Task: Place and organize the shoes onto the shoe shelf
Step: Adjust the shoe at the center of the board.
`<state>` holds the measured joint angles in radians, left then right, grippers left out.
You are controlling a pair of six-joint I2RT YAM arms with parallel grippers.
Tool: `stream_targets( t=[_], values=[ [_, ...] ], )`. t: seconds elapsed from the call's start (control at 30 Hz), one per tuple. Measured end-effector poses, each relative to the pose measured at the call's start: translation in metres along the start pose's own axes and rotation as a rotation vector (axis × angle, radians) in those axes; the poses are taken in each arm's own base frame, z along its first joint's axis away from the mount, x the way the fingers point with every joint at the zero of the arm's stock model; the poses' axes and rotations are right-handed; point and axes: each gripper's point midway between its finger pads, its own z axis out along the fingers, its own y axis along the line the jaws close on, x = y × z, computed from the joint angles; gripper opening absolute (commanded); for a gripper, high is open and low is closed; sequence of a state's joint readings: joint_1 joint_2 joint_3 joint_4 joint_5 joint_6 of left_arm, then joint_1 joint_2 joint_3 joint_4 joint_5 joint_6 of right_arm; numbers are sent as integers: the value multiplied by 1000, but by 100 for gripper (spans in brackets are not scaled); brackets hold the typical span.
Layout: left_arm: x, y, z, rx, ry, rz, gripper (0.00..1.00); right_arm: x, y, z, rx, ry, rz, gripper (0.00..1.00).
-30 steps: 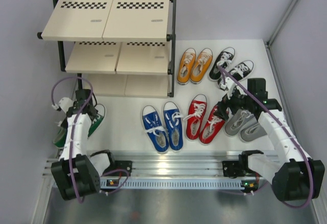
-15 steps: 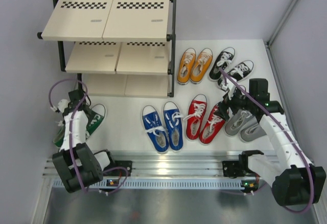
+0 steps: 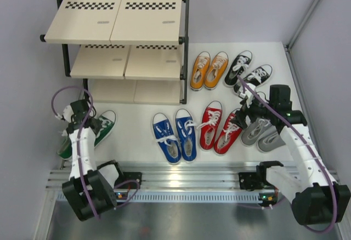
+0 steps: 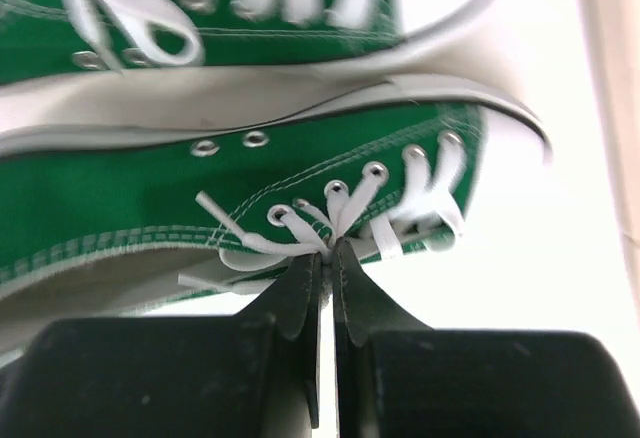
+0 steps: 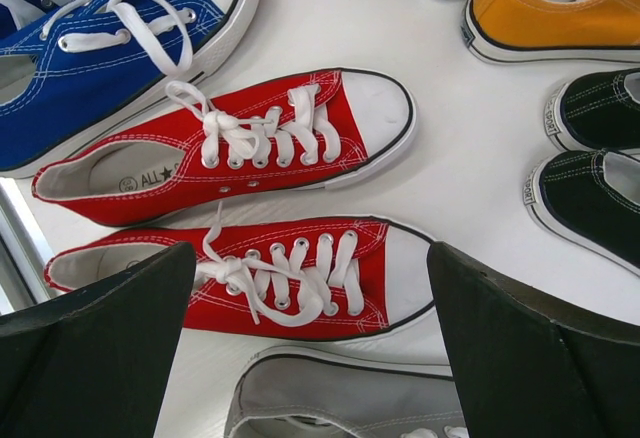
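**Left jaws snap shut at the green sneaker's laces**

Since a second ago the left gripper [image 4: 325, 258] has gone from wide open to closed, and its arm has moved a little in the overhead view; the right arm has barely shifted. Seen from the left wrist, the black fingertips [image 4: 300, 293] stand pressed together with only a sliver between them, right at the white laces of the nearer shoe of the pair of green canvas lace-up sneakers [image 3: 105, 126]. Loose lace ends lie against the tips, but whether one is actually pinched I cannot tell. Both green shoes sit on the white table [image 3: 137, 116] at the lower left of the overhead view, below the three-tier shoe shelf with black tube frame and pale beige checkered boards [image 3: 118, 18], which fills the upper left.

At centre right of that view, the right gripper [image 5: 310, 258] hangs with its jaws spread wide, holding nothing. Its wrist view looks straight down on the pair of red canvas sneakers [image 5: 265, 143], the lower red shoe lying between the two fingers.

Also lying on the table are these:
- the pair of blue canvas sneakers [image 3: 174, 136], at lower centre
- the pair of orange canvas sneakers [image 3: 209, 70], just right of the shelf
- the pair of black canvas sneakers [image 3: 248, 71], further right
- the pair of grey canvas sneakers [image 3: 263, 133], beside the red ones and partly under the right arm
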<state>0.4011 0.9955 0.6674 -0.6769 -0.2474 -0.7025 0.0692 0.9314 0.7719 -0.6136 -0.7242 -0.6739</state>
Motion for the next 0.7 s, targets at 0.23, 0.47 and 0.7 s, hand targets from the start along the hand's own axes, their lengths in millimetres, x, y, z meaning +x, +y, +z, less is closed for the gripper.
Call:
stream_targets(
  t=[0.23,0.47,0.7],
  values=[
    [25,-34,-28,267,99,-9,0,-1,1,0,-6,-7,-4,99],
    [44,-70,-61,511,231,-30,0,2,4,1,-15,-4,0,99],
    [43,-96,-83,666,282,-72,0,2,6,1,-23,-8,0,99]
  ],
)
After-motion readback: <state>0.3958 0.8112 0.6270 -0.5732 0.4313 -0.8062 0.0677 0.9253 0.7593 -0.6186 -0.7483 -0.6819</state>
